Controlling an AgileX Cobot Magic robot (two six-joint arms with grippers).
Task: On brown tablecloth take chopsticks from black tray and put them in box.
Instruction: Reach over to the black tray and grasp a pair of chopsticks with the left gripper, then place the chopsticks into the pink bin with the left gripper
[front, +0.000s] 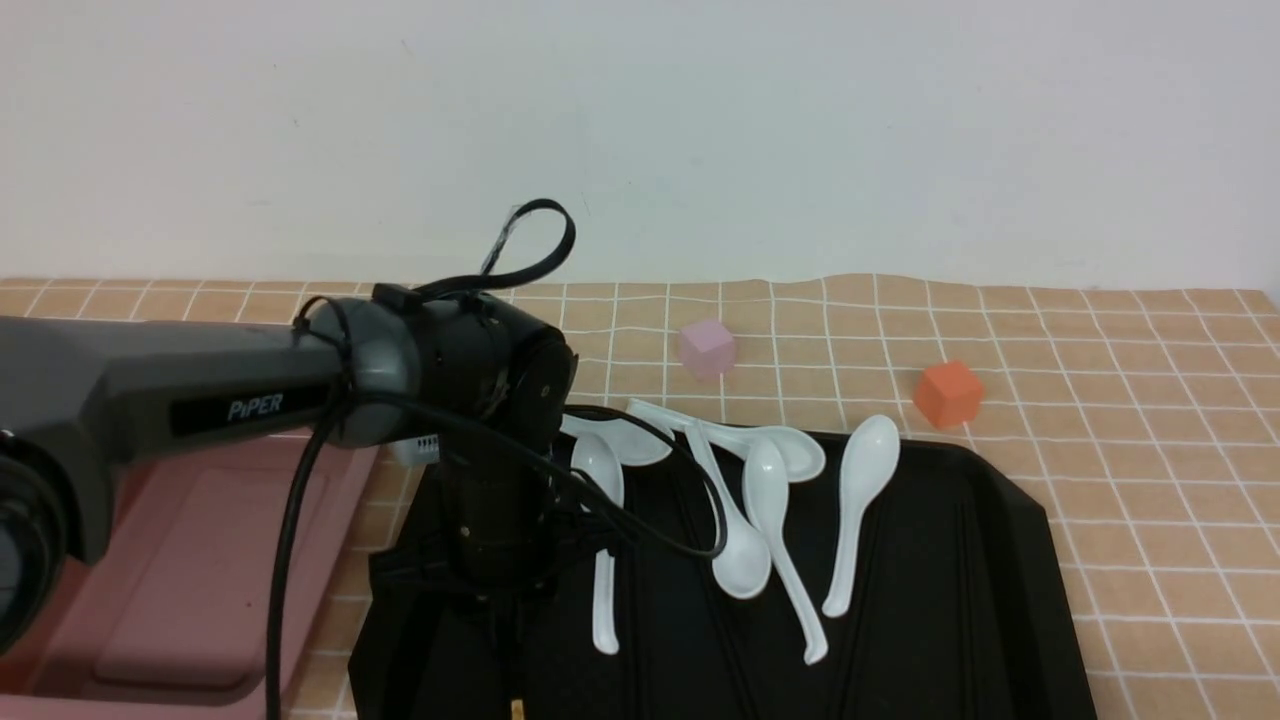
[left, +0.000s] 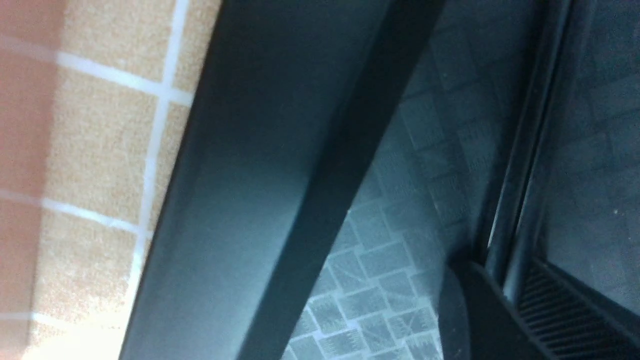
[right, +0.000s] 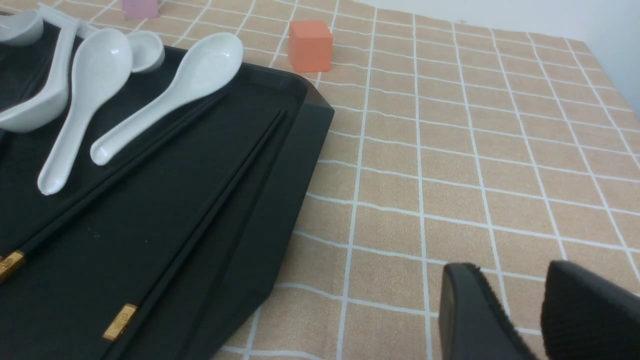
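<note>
The black tray (front: 980, 560) lies on the brown tablecloth (front: 1150, 470). My left gripper (front: 508, 635) points down onto the tray's left part. In the left wrist view its fingers (left: 467, 315) are closed on thin black chopsticks (left: 502, 240) right at the tray floor (left: 390, 165). A golden end (front: 517, 709) shows below it. Two more chopsticks (right: 210, 200) with golden ends lie along the tray's right side. My right gripper (right: 512, 280) hovers open and empty over the cloth right of the tray. The pink box (front: 200, 570) stands left of the tray.
Several white soup spoons (front: 765, 510) lie across the tray's far half, also seen in the right wrist view (right: 160, 95). A small pink cube (front: 707, 347) and an orange cube (front: 948, 393) sit on the cloth behind the tray. The left arm's cable (front: 620, 510) hangs over the spoons.
</note>
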